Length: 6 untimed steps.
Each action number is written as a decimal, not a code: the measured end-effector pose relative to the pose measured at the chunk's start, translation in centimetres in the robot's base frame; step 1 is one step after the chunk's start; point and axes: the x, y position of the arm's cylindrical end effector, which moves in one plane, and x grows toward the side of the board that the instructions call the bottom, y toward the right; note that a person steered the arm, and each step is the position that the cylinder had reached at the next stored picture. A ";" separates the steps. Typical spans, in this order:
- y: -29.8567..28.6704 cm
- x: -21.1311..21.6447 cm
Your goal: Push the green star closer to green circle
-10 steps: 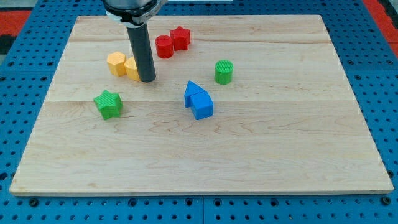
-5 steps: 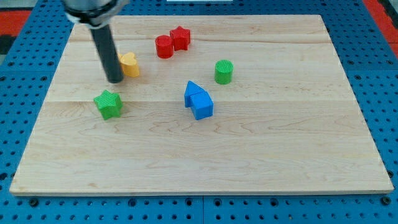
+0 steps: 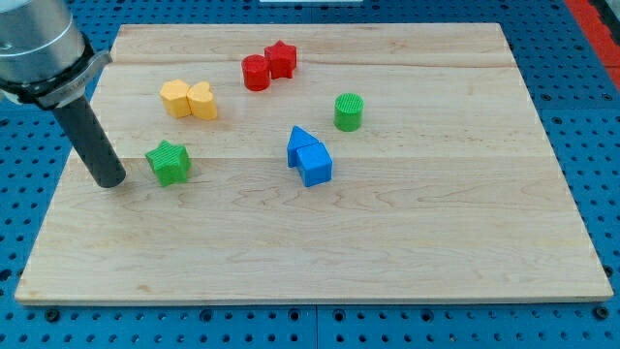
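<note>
The green star [image 3: 170, 162] lies on the wooden board [image 3: 387, 242] at the view's left. The green circle [image 3: 349, 111] stands to its right and a little higher in the view, well apart from it. My tip [image 3: 110, 181] rests on the board just left of the green star, slightly lower in the view, with a small gap between them. The dark rod rises from the tip toward the view's top left.
Two yellow blocks [image 3: 189, 100] sit together above the green star. A red circle [image 3: 256, 73] and red star [image 3: 281, 59] touch near the top. Two blue blocks [image 3: 308, 157] sit together between the green star and the green circle, a little lower.
My tip has moved from beside the yellow blocks leftward and down the view, to the left side of the green star. Only the yellow blocks have moved, slightly.
</note>
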 end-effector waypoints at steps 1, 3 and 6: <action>0.3 0.0; 3.0 -0.5; 5.7 -1.7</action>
